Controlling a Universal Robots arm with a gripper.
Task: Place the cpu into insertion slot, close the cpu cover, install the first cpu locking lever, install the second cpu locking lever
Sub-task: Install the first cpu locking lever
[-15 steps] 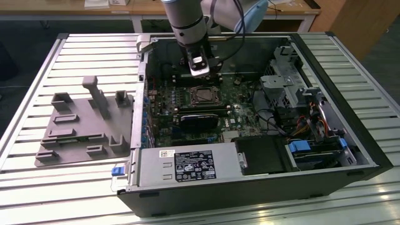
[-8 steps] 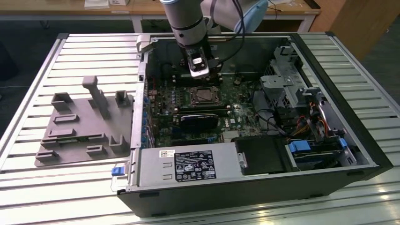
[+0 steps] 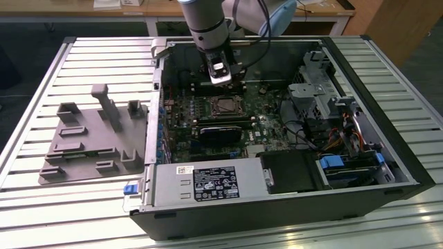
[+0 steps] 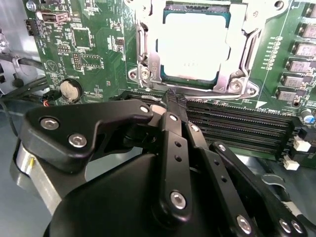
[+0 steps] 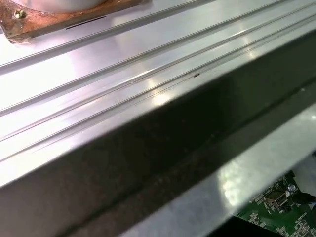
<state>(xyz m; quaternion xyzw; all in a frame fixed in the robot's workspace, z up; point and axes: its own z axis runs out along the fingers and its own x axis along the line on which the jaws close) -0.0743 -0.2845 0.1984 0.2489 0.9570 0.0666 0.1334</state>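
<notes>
While the arm hangs inside the open computer case point(image 3: 387, 171), its black fingers point(image 4: 172, 129) are drawn together, nothing visible between them, tips over the long black card slots point(image 4: 237, 123) just beside the insertion slot point(image 4: 197, 7). The cpu point(image 4: 195, 47) sits in that slot, with the cpu cover point(image 4: 242, 44) lying flat around it. The case lies on a slatted metal table point(image 3: 69, 62). A grey moulded fixture point(image 3: 90, 140) rests at the exterior view's left. Wooden desks point(image 3: 166, 9) stand behind.
</notes>
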